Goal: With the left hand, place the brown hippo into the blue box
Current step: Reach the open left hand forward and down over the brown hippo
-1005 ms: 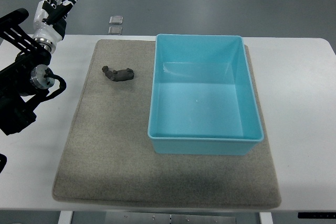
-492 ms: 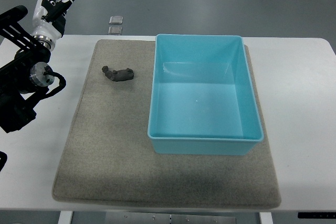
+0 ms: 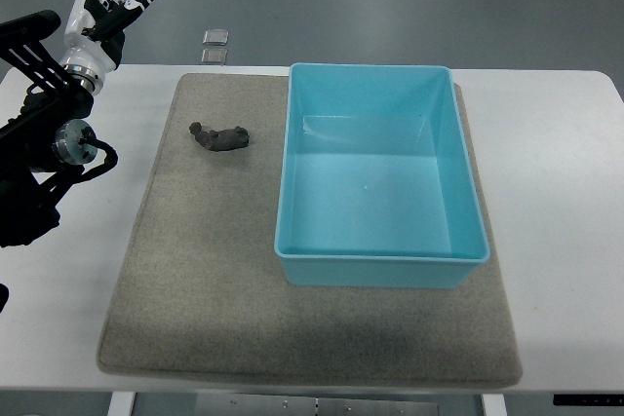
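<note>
On grey mat [image 3: 195, 280]: brown hippo [image 3: 219, 136] lies beside blue box [image 3: 379, 265]; left hand [image 3: 105, 9] far-left, fingers spread, empty.

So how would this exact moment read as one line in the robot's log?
left hand: open, raised at far-left table edge | hippo: on mat, untouched | blue box: empty | right hand: unseen

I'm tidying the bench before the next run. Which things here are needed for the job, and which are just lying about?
Needed:
brown hippo, lying on the mat
blue box, empty
left hand, fingers spread, holding nothing

Lying about:
grey mat under both
two small square pieces on the floor beyond the table
</note>
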Controlling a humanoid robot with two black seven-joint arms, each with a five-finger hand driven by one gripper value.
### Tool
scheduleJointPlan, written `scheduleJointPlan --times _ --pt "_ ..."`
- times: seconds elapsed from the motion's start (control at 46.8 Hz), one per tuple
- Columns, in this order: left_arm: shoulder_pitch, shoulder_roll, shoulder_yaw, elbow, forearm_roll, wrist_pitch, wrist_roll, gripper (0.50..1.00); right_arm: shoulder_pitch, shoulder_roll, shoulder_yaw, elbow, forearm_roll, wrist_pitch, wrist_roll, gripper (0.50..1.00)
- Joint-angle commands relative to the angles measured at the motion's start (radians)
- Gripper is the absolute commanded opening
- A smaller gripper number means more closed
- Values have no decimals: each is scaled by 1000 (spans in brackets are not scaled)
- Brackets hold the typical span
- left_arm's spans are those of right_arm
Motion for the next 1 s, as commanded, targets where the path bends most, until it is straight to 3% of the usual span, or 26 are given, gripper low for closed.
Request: scheduleJointPlan --times 0.0,0.128,0.278,0.449,0.984 --pt "-4 7 -1 0 67 0 0 994 0 0 0 0 1 0 0 936" --pt "-14 24 0 -3 145 -3 0 994 0 0 0 0 -1 0 0 936" --pt "-21 48 0 -12 299 -78 6 992 0 0 0 0 1 0 0 936" --pt "-37 70 8 -25 423 -92 14 994 0 0 0 0 1 0 0 936" --pt "-67 232 163 -218 651 -129 15 996 0 0 0 0 1 0 0 936"
